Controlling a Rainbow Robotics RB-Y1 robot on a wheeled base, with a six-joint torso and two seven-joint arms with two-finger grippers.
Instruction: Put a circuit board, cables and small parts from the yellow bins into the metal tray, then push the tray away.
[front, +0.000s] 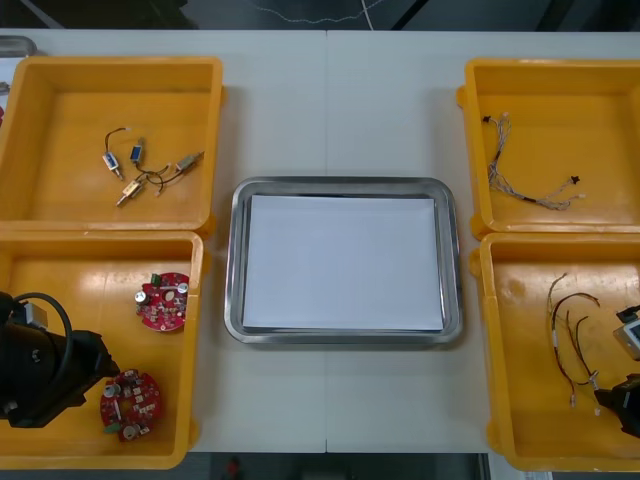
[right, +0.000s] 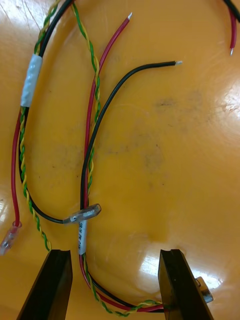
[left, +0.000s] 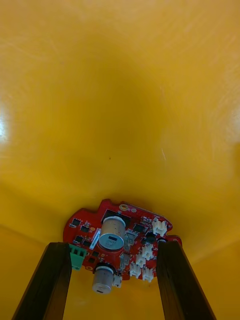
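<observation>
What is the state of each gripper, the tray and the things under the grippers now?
left gripper: open, straddling a circuit board.
circuit board: lying in its yellow bin, not gripped.
right gripper: open, above the cables.
cables: lying loose, not gripped.
metal tray: white inside, nothing loaded.

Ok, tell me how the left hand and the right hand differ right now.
The left hand sits in the near left yellow bin, fingers either side of a round red circuit board; the right hand sits in the near right yellow bin over cables. The left hand faces one rigid piece, the right hand loose strands. Both are open, holding nothing.
</observation>
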